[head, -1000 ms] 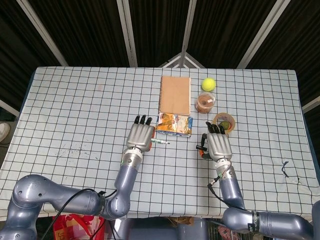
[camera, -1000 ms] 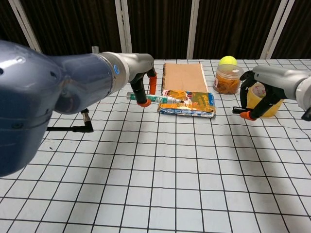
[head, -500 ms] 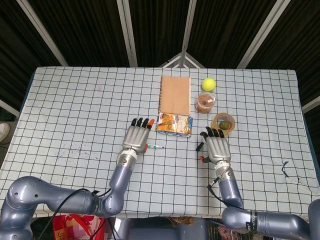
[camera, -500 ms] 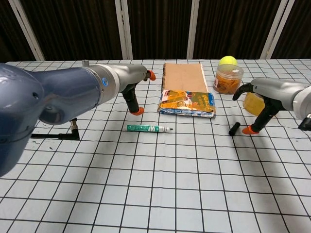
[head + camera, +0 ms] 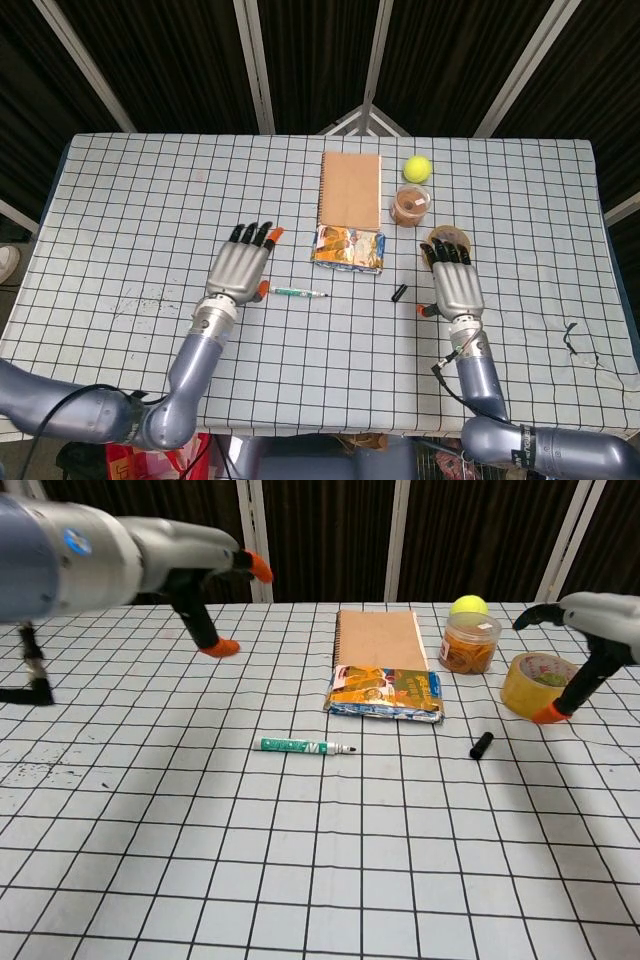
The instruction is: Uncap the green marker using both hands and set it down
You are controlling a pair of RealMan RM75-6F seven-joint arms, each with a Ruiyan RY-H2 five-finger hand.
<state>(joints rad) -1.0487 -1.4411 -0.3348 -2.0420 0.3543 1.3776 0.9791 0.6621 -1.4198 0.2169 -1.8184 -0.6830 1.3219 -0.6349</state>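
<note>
Two pieces lie apart: green marker [image 5: 303, 747] with tip bared, black cap [image 5: 481, 745]; left hand [image 5: 240, 272] and right hand [image 5: 456, 287] hover spread, empty.

Two arms clad in smooth blue-grey metallic shells are seen, each tapering to a slimmer silver forearm. The left hand [image 5: 238, 272] and right hand [image 5: 456, 288] are built with light grey backs and black fingers, and orange tips are worn on the thumbs. A thin black cable is run beside the right wrist.
</note>
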